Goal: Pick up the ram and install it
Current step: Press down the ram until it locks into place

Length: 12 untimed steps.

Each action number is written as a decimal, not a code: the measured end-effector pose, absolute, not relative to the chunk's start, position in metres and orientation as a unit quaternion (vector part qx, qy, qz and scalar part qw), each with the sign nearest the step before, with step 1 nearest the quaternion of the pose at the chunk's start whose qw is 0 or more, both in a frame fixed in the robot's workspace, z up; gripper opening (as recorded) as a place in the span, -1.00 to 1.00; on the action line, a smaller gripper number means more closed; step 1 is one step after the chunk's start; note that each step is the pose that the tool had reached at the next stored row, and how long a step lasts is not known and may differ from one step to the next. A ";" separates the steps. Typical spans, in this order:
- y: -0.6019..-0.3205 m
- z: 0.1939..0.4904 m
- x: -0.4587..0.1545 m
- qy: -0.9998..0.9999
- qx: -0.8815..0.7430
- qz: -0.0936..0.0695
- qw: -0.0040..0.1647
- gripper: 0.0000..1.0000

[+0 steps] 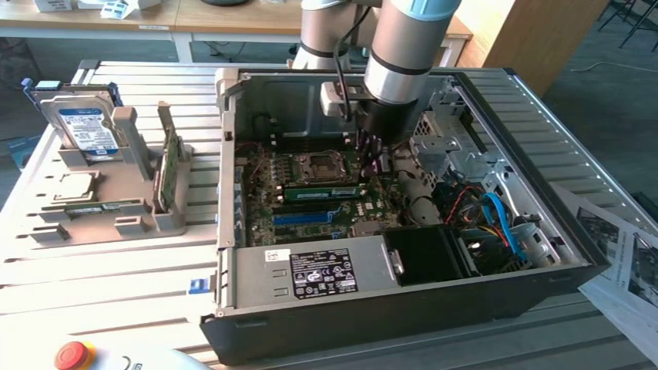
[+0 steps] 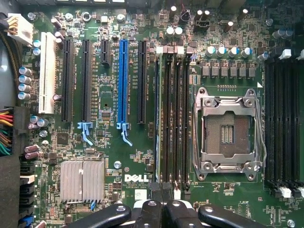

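1. Exterior view: gripper hanging low inside the open computer case, jaws pressed fully together, gripping nothing visible. Ram standing on edge on the motherboard, just beside the processor socket and near the gripper.
2. Wrist view: gripper hovering shut at one end of the memory slots; not showing whether touching the ram.
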<state>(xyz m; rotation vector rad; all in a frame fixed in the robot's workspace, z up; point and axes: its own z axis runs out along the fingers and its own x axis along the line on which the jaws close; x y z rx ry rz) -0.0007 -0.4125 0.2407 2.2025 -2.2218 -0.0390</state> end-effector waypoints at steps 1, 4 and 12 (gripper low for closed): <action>-0.412 0.241 -0.002 -0.710 0.704 -0.012 0.006 -0.79; -0.411 0.240 -0.007 -0.710 0.704 -0.012 0.006 -0.79; -0.409 0.240 -0.026 -0.710 0.704 -0.011 0.005 -0.79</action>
